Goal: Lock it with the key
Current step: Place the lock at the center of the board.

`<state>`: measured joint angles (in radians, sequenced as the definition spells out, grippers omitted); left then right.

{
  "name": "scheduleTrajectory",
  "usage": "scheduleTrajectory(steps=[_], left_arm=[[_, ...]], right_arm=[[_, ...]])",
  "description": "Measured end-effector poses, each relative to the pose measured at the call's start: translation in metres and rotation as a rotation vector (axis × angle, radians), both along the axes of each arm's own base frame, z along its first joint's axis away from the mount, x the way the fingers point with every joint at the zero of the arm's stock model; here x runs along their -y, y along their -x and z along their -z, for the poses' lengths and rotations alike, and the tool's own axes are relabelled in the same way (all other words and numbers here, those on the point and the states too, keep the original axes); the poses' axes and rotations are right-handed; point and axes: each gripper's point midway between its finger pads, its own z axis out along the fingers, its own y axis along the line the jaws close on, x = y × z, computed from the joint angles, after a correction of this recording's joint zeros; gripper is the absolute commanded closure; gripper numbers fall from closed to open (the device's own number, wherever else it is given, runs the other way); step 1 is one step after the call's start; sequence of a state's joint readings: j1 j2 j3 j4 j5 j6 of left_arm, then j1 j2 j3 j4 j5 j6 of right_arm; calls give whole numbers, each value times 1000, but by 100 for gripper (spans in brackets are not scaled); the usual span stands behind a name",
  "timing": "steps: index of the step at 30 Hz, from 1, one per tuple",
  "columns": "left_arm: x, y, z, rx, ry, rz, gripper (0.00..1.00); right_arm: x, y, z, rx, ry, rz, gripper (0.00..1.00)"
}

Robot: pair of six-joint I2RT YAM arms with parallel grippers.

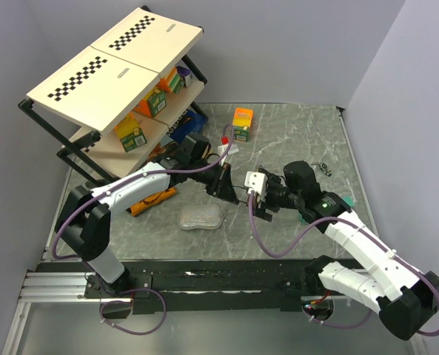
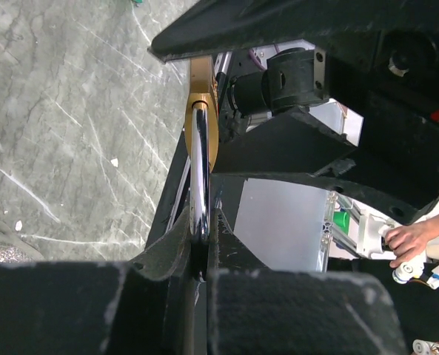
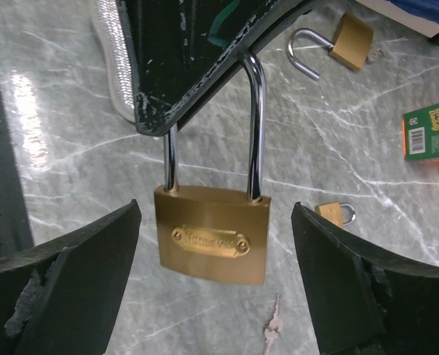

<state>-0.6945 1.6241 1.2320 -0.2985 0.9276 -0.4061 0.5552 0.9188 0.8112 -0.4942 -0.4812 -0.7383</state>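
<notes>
A brass padlock (image 3: 213, 235) hangs in the air by its steel shackle (image 3: 256, 126), both legs seated in the body. My left gripper (image 2: 204, 222) is shut on the top of the shackle (image 2: 198, 177), and the brass body (image 2: 203, 111) points away from it. My right gripper (image 3: 217, 211) is open, one finger on each side of the padlock body with a gap on both sides. A small silver key (image 3: 272, 325) lies flat on the table below the padlock. In the top view both grippers meet at mid-table, left (image 1: 223, 181) and right (image 1: 260, 201).
An open-shackled padlock (image 3: 349, 41) and a small closed one (image 3: 336, 213) lie on the marble table. A silvery pouch (image 1: 202, 217) sits near the left arm, an orange-green box (image 1: 242, 123) farther back, a shelf rack (image 1: 115, 126) at back left, a key bunch (image 1: 324, 168) at right.
</notes>
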Motion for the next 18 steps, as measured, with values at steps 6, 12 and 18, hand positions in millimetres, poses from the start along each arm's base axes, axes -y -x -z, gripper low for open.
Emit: scheduleTrajectory(steps=[6, 12, 18], left_arm=[[1, -2, -1, 7, 5, -5, 99], [1, -3, 0, 15, 8, -5, 73], [-1, -2, -8, 44, 29, 6, 29]], right_arm=[[-1, -5, 3, 11, 18, 22, 44], [0, -6, 4, 17, 24, 30, 64], [6, -6, 13, -23, 34, 73, 68]])
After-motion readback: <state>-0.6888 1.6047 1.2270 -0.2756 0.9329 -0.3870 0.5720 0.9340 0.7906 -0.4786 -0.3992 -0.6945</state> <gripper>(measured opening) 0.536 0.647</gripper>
